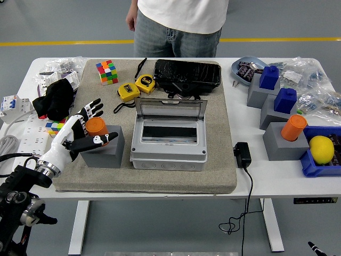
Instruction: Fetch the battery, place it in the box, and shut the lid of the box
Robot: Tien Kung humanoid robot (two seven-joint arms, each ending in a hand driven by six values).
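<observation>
1. Bench (160, 188): white, with a grey mat (224, 160) over its middle.
2. Left hand (81, 133): white and black, enters from the lower left; fingers spread around the battery, thumb lying across its front, other fingers behind it. Whether they touch it or grip it cannot be told.
3. Battery (97, 128): orange cylinder, upright in a grey block (104, 152) at the mat's left side, just left of the box.
4. Box (169, 144): grey, mid-mat, open; clear lid (170, 109) stands up at its rear edge.
5. Black case (187, 74): behind the box, at the mat's far edge.
6. Two yellow tape measures (136, 87): side by side, left of the case.
7. Colour cube (107, 72): far-left corner of the mat.
8. Black cloth (53, 100): off the mat's left edge, among white parts and bagged items.
9. Black adapter (242, 154): just right of the mat, its cord hanging over the near edge.
10. Right side: three more grey blocks, two carrying blue pieces (285, 98), the nearest carrying a second orange cylinder (293, 127); beside it a blue tray (314, 166) holding a yellow fruit (321, 149).
11. Person (178, 21): stands at the far side, white top, jeans; one hand visible, hanging at the side, away from the bench.
</observation>
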